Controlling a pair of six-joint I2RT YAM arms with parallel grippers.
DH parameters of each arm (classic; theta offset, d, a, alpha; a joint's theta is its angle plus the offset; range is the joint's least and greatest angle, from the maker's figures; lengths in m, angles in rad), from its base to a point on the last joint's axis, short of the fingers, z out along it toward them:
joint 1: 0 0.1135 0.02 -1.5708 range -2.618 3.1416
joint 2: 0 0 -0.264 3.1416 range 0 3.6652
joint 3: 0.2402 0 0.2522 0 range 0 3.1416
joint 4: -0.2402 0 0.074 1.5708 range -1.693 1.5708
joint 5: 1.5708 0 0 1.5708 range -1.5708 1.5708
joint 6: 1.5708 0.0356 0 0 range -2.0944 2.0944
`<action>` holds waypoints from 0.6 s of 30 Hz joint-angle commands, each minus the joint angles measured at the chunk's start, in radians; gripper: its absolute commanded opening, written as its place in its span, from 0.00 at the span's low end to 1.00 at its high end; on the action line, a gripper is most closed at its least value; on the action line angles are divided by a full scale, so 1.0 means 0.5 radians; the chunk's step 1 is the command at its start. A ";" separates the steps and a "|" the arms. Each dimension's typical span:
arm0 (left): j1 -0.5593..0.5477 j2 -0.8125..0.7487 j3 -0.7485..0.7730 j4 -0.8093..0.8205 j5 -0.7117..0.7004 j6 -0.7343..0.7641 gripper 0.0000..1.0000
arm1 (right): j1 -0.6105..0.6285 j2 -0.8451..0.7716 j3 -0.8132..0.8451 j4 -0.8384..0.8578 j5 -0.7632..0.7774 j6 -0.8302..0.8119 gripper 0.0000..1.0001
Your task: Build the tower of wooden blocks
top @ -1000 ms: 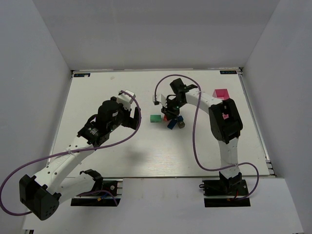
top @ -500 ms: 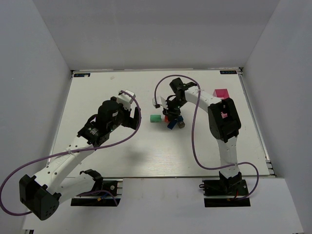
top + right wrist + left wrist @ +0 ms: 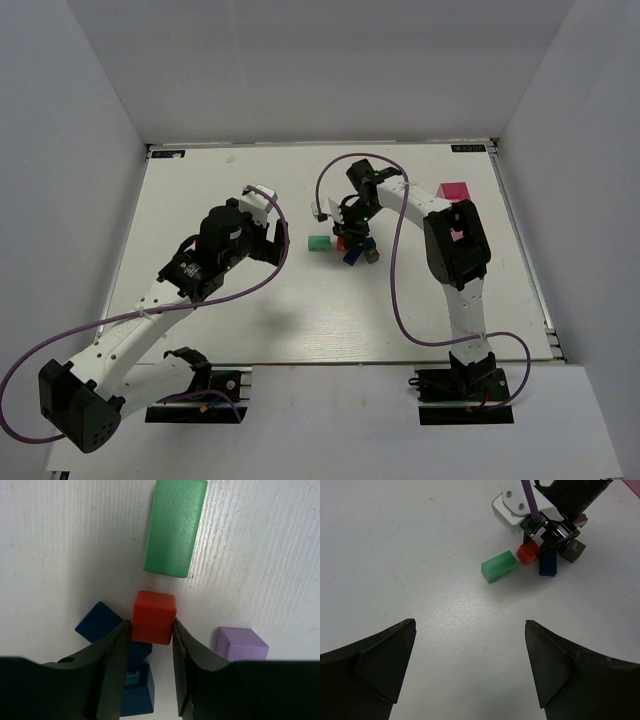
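Shows the right gripper (image 3: 150, 624) clamped on a red cube (image 3: 154, 617), one finger pressed against each side face. Cannot tell whether the cube hangs just off the table (image 3: 60, 540) or rests on it.

Places the green brick (image 3: 175, 527) straight ahead of the fingertips, just beyond the red cube and apart from it. Sets the brick's long axis running away from the claw, roughly in line with the fingers, slightly tilted.

Puts two blue blocks (image 3: 100, 622) close together under the finger on the view's left. Puts a lilac cube (image 3: 241, 644) just beside the other finger, apart from the red cube.

Reads, from above, as a loose cluster right of the table's middle, with nothing clearly stacked yet.

Leaves the left gripper (image 3: 470, 624) spread wide, empty, well apart from the cluster. Makes the right arm by far the nearer.

Probably calls for letting go of the red cube here, beside the green brick.
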 commanded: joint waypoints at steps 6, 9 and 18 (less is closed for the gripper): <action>0.006 -0.049 -0.004 -0.002 0.014 0.004 1.00 | 0.007 0.039 0.109 -0.044 -0.029 -0.003 0.42; 0.006 -0.049 -0.004 -0.002 0.014 0.004 1.00 | 0.010 0.042 0.112 -0.047 -0.029 -0.012 0.42; 0.006 -0.049 -0.004 -0.002 0.014 0.004 1.00 | 0.028 0.051 0.112 -0.074 -0.035 -0.028 0.44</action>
